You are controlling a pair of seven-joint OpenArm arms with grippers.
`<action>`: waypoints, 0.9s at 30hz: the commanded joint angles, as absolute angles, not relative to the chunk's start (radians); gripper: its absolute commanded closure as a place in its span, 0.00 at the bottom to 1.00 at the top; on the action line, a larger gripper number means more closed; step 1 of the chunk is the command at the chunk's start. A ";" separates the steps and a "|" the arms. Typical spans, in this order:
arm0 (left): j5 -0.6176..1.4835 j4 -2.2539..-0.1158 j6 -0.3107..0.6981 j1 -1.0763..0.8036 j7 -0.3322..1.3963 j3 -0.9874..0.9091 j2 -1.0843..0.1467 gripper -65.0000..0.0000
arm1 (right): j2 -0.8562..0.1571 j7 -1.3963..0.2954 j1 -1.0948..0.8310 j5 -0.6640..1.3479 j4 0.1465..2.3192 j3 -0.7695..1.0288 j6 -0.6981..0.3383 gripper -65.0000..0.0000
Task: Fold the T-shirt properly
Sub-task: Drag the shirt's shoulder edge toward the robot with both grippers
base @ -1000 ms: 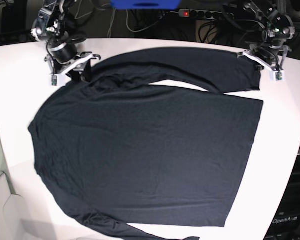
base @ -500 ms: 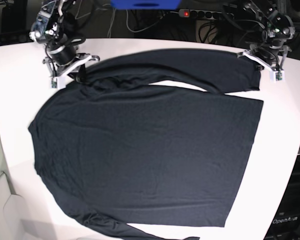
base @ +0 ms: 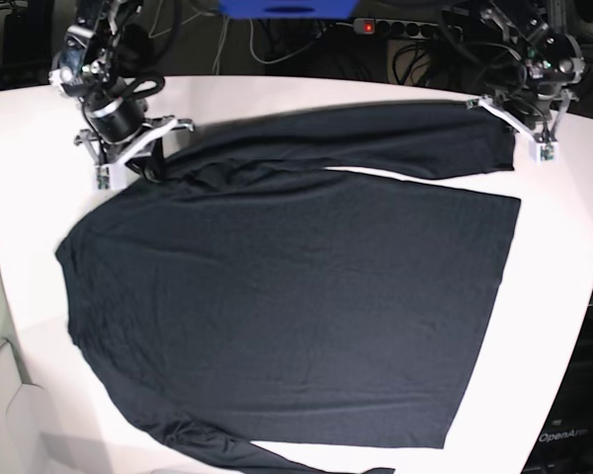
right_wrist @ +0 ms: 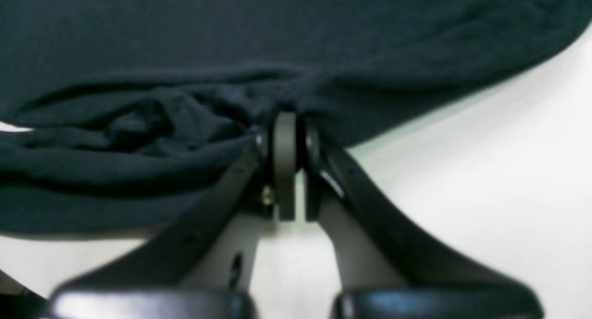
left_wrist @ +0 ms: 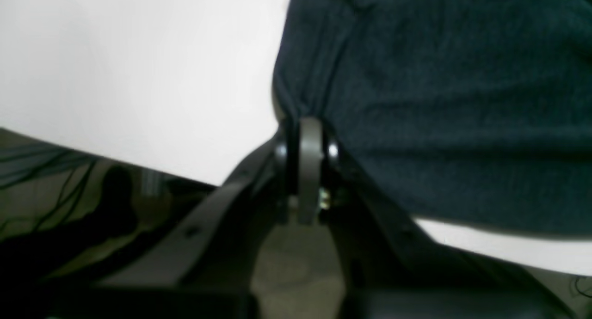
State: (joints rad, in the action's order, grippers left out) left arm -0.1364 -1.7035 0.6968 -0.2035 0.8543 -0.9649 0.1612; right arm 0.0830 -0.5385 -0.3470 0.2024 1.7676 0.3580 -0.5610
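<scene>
- Across the white table (base: 277, 89) in the base view, the T-shirt (base: 296, 296) lies spread flat.
- Left wrist view: left gripper (left_wrist: 307, 125) clenched on the sleeve's cuff edge.
- Right wrist view: right gripper (right_wrist: 284, 120) pinching bunched shoulder fabric.

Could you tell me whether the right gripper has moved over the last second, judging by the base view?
Yes. The right gripper, shut on the T-shirt, has shifted toward the picture's lower-left corner, drawing the sleeve straighter.
</scene>
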 commanded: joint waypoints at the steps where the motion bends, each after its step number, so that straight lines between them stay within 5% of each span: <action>1: -0.150 -1.719 0.698 -0.188 0.889 -0.964 0.157 1.00 | 0.077 -0.515 -0.346 0.214 1.790 0.351 -0.567 1.00; 27: -0.151 -1.848 0.698 0.134 1.173 -0.905 0.127 1.00 | 0.002 -0.556 -0.202 0.213 1.804 0.285 -0.562 1.00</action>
State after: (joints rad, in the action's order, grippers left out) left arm -0.1589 -1.8332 0.6998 0.1177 1.1831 -0.9051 0.1368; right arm 0.0086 -0.5884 -0.2127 0.1974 1.7870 0.2817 -0.5598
